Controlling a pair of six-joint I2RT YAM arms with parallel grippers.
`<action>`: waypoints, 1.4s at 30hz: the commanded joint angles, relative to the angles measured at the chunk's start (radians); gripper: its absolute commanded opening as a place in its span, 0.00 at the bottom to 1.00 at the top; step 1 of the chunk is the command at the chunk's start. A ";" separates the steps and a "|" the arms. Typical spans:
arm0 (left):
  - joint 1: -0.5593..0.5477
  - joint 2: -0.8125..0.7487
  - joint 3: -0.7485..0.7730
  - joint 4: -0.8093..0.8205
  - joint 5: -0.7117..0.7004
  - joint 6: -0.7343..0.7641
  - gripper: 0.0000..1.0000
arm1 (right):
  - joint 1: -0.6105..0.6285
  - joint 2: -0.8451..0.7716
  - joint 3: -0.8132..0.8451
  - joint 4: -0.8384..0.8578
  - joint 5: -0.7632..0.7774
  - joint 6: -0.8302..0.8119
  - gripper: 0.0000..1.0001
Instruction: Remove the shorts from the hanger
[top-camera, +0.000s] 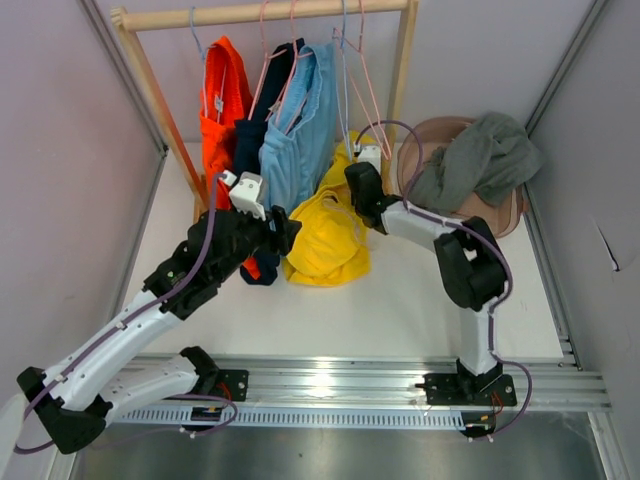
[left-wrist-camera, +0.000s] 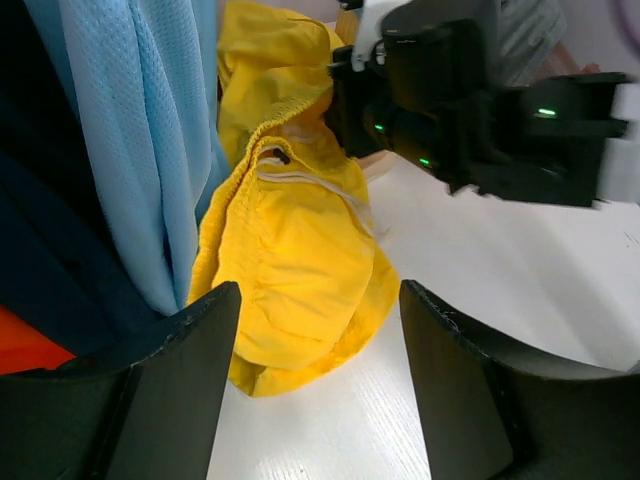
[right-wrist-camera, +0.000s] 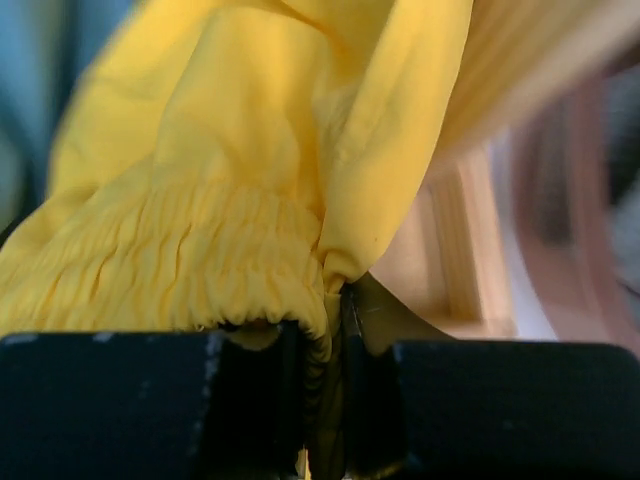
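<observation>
Right gripper (right-wrist-camera: 330, 330) clenched on the yellow shorts (top-camera: 325, 240); left gripper (left-wrist-camera: 318, 295) released, holding nothing.
Wooden clothes rack (top-camera: 262, 14) stands beyond both grippers, with an orange garment (top-camera: 222, 105), a navy garment (top-camera: 256, 135) and light blue shorts (top-camera: 300, 135) hanging from wire hangers just above and to the left of the left gripper. Grey garment (top-camera: 480, 160) sits heaped in a round pinkish basket (top-camera: 508, 218), out past the right gripper on its right. Yellow shorts lie mostly bunched on the white table (top-camera: 400, 300), between the two grippers. Their upper part is drawn up to the right gripper, whose fingers pinch the gathered elastic edge. Cannot tell whether any part of them touches the pink hanger (top-camera: 372, 100) above. Left gripper's fingers (left-wrist-camera: 170, 370) are spread wide, just short of the yellow heap and not touching it.
</observation>
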 joint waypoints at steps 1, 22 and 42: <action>-0.006 -0.026 -0.002 0.004 -0.015 0.007 0.71 | 0.103 -0.322 -0.107 0.157 0.117 -0.103 0.00; -0.003 -0.057 -0.036 0.021 0.003 -0.029 0.71 | 0.040 -0.759 0.169 0.252 0.298 -0.444 0.00; -0.003 -0.071 -0.037 0.013 -0.005 -0.024 0.72 | -0.539 -0.107 0.901 0.294 -0.108 -0.331 0.00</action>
